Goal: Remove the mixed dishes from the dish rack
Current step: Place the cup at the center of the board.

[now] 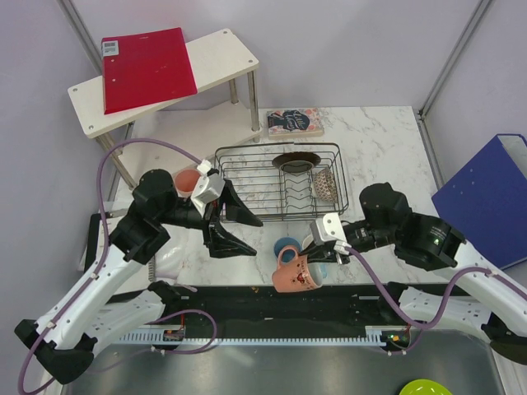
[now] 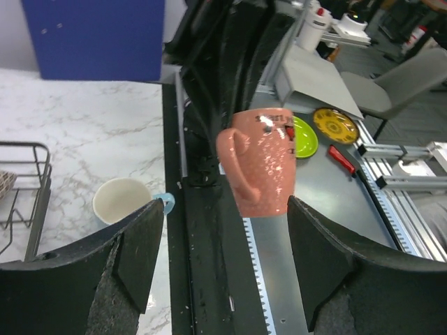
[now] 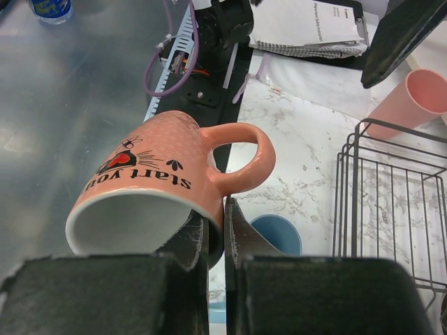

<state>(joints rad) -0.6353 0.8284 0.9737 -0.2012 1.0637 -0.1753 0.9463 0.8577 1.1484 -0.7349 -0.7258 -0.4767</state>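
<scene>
Fingers of the right gripper (image 1: 314, 253) pinch the rim of one salmon-pink ceramic mug with black lettering (image 1: 296, 271), which is tilted just in front of the rectangular dark wire dish rack (image 1: 280, 183). The left gripper (image 1: 257, 237) is spread wide and holds nothing, at the rack's near left corner. Both arms reach forward with bent elbows, wrists turned toward each other. Two dishes sit in the rack: one dark red-brown plate (image 1: 296, 160) and one red-speckled bowl (image 1: 327, 183). One salmon-pink tumbler (image 1: 188, 179) stands just left of the rack, and one blue cup (image 1: 284, 247) stands just in front of it.

From the left wrist, the two black fingers (image 2: 133, 258) frame the pink mug (image 2: 262, 164). One light-blue mug with cream inside (image 2: 120, 199) stands near the rack (image 2: 31, 195).

From the right wrist, two fingers (image 3: 241, 241) clamp the mug (image 3: 160, 188) by its wall, handle to the right. The blue cup (image 3: 276, 234) lies below it, beside the rack (image 3: 391, 209), and the tumbler (image 3: 408, 105) stands at the rack's far corner.
</scene>
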